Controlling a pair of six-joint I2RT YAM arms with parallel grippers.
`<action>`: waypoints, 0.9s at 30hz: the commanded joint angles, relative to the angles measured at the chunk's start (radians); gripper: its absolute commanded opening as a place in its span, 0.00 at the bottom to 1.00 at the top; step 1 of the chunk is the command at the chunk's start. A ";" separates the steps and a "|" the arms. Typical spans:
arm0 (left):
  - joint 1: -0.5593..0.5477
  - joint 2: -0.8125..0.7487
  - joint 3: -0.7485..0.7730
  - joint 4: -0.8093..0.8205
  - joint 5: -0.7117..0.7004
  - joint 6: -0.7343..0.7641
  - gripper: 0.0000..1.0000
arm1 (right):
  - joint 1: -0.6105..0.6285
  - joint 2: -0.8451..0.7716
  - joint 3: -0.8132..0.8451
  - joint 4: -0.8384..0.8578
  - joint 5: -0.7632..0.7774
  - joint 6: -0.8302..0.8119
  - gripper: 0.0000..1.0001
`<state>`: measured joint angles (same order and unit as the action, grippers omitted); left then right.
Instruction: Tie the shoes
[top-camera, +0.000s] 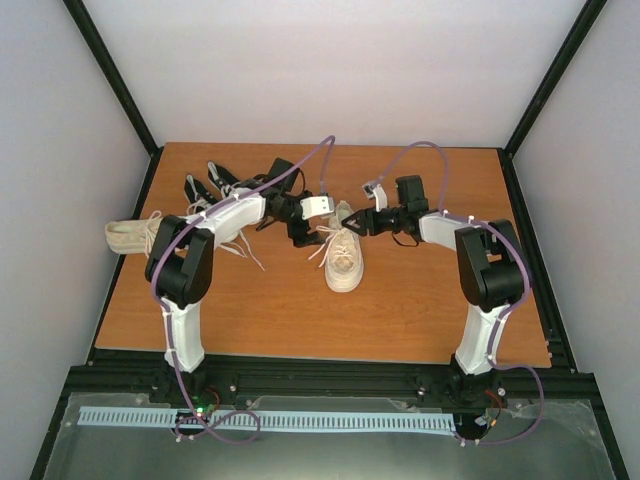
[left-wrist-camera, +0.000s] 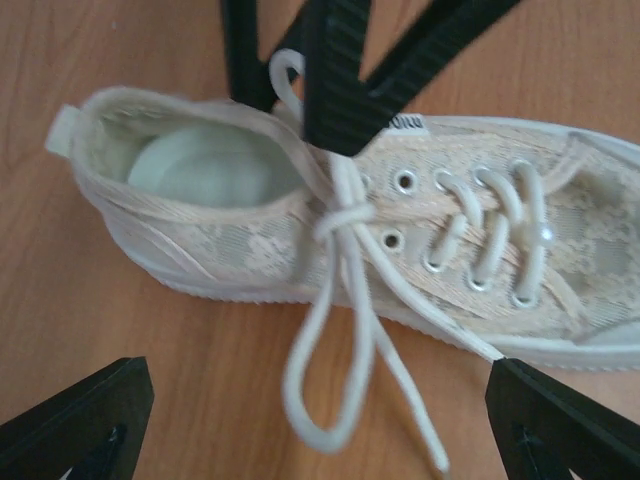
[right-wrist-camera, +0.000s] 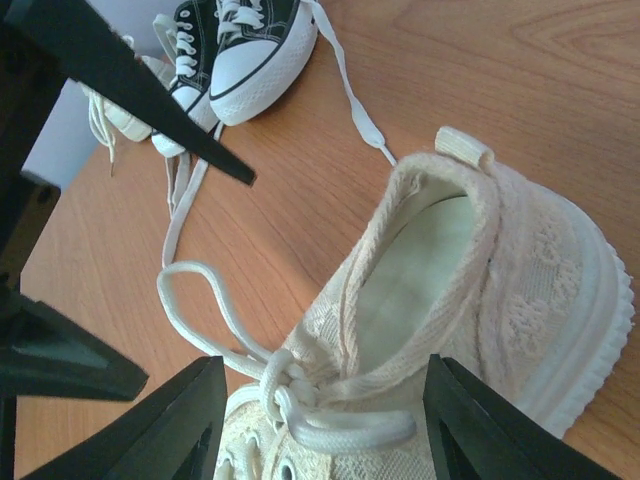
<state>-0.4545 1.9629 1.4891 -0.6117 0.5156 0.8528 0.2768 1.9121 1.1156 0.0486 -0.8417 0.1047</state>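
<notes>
A cream lace shoe (top-camera: 345, 262) lies mid-table, toe toward me, its pale laces tied in a bow (left-wrist-camera: 345, 215) with one loop (left-wrist-camera: 320, 400) trailing onto the wood. My left gripper (top-camera: 303, 232) hovers just left of its collar, wide open (left-wrist-camera: 320, 430), nothing between the fingers but that loose loop. My right gripper (top-camera: 360, 222) is on the other side, open (right-wrist-camera: 320, 425), its fingers (right-wrist-camera: 185, 420) straddling the shoe's throat with the other bow loop (right-wrist-camera: 350, 432) lying unpinched between them. Two black shoes (top-camera: 205, 185) sit at the back left, and a second cream shoe (top-camera: 130, 236) lies at the left edge.
Loose white laces (right-wrist-camera: 345, 90) from the black shoes (right-wrist-camera: 255, 45) trail across the wood toward the middle shoe. Black frame rails (top-camera: 320, 370) border the table, and pale walls (top-camera: 60, 150) close in on the sides and back.
</notes>
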 joint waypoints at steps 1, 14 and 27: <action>-0.013 0.051 0.047 0.085 -0.010 -0.073 0.91 | 0.000 0.013 0.023 -0.030 0.011 -0.039 0.55; -0.018 0.050 0.040 0.066 -0.016 -0.016 0.01 | -0.002 -0.014 -0.001 -0.054 0.019 -0.056 0.06; -0.007 0.129 0.035 0.101 -0.106 0.117 0.01 | -0.027 -0.085 -0.109 -0.078 0.047 -0.077 0.03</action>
<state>-0.4656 2.0686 1.5017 -0.5343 0.4282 0.9157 0.2710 1.8694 1.0428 -0.0162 -0.8188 0.0441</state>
